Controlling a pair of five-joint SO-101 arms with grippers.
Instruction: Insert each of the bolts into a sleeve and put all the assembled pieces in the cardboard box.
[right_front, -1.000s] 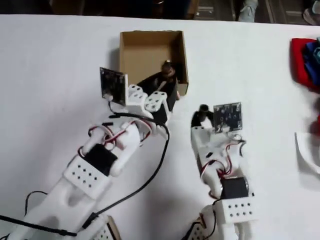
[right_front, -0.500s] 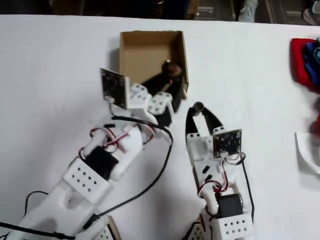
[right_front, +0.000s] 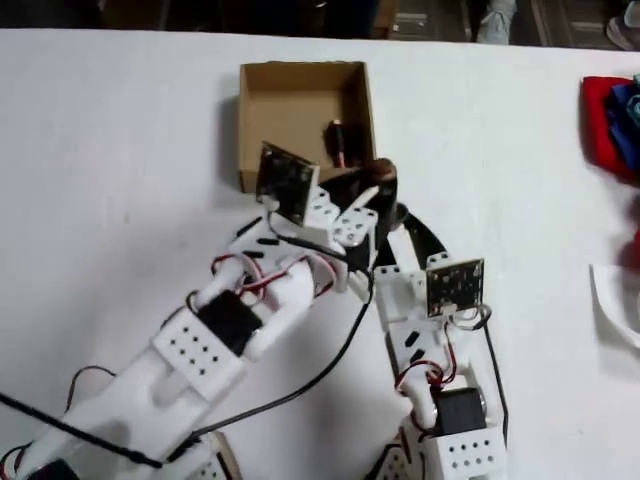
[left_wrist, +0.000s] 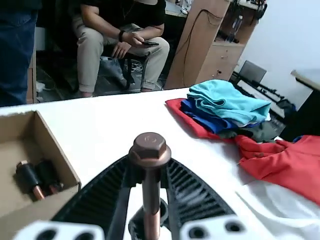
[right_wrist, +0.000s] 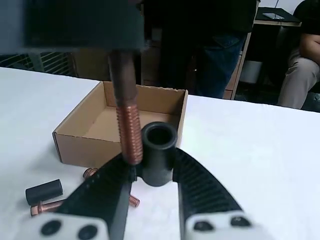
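**Bolt hung beside the sleeve mouth, not yet in it**

Left end effector (left_wrist: 148, 172) was pinched on a copper-coloured hex-head metal bolt (left_wrist: 149, 150), gripping the shank just under the head. Its long axis ran near vertical, head up and threads down.

Right end effector (right_wrist: 156, 167) was clamped on a short black cylindrical sleeve (right_wrist: 159, 145), which stood upright with its bore open to the top. Both parts were held off the white bench (right_front: 120, 150), just off the corner of the open brown cardboard box (right_front: 290, 105) nearest the arms.

Key relation, from the right wrist view:
- The threaded tip sat just beside the sleeve's rim and below rim level, so it was outside the bore.
- The two axes ran roughly parallel.
- Could not tell whether the threads touched the sleeve wall.

Judgement: the insert called for lifting the bolt clear of the rim, a small sideways shift over the bore, then a straight descent. The left arm looked the one to move, with the right acting as holder.

Two dark assembled pieces with copper ends (left_wrist: 35, 180) lay side by side in the box. A spare black sleeve (right_wrist: 44, 191) and two loose copper bolts (right_wrist: 47, 206) lay on the bench by the box's outer wall, so more assemblies remained.
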